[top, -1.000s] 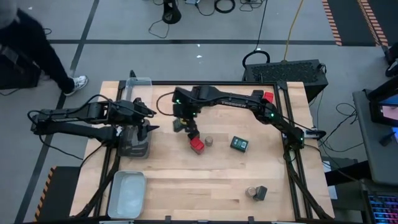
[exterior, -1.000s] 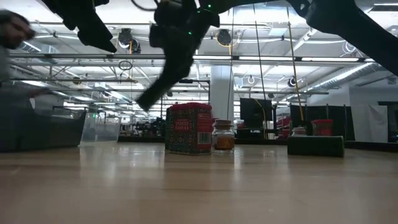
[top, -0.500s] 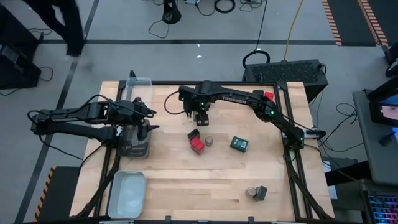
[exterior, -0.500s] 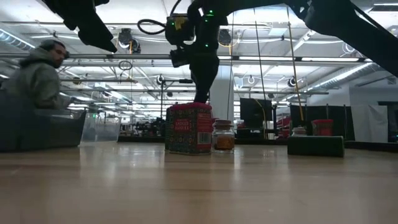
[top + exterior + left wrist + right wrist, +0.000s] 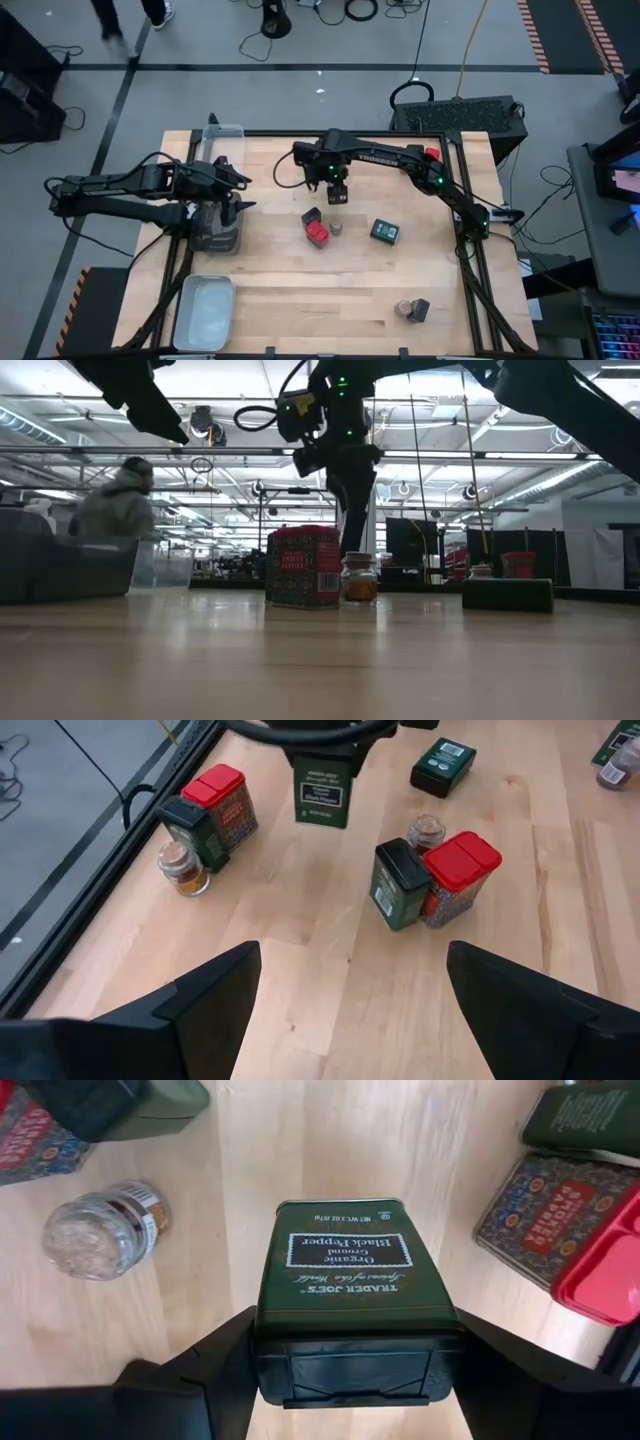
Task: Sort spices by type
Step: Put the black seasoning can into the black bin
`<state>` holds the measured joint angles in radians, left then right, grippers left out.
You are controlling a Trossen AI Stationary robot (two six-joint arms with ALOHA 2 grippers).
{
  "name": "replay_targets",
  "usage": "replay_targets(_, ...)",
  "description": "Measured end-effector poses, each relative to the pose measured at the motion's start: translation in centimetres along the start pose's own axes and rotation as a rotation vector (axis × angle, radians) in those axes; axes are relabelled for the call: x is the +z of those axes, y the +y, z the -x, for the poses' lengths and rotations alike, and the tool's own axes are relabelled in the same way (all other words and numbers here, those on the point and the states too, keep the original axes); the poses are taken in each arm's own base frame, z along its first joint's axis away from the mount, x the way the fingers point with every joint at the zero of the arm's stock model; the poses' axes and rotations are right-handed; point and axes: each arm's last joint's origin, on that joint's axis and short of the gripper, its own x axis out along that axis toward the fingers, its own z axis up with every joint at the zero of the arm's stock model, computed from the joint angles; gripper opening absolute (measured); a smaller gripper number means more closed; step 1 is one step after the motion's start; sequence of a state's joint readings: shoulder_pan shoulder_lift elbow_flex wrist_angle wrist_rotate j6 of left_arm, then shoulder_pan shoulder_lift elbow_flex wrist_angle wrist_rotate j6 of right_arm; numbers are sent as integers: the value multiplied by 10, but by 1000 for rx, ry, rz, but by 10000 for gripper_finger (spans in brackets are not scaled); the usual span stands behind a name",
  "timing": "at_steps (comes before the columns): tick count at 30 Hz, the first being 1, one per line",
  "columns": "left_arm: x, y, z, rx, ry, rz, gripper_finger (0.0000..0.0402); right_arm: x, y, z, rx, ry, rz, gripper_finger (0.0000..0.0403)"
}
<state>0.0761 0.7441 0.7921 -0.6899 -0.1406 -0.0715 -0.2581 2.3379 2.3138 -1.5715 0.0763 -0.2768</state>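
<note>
— Dark-green pepper tin [image 5: 345, 1270]: where is it?
— Your right hand [image 5: 337, 194] has it clamped at the lid end, lifted off the wooden surface [image 5: 300, 290], above the red tin [image 5: 317, 232], another green tin [image 5: 310, 216] and a small jar [image 5: 337, 228].
— And your left hand [image 5: 240, 208]?
— Fingers spread apart, empty, hanging by the dark tray [image 5: 213, 238] at the left side.

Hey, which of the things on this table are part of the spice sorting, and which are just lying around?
Job: pepper tin in right tool; red tin, green tin and jar mid-table; flat green tin; near-edge jar and dark tin; far-edge red tin.
Lying about: clear tray, pale tray, floor cables.
</note>
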Motion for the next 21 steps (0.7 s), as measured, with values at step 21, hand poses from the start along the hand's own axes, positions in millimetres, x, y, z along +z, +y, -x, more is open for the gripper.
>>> replay_targets(21, -12, -1, -11, -19, -93, -16, 326, 21, -1, 23, -4, -346, 88, 254)
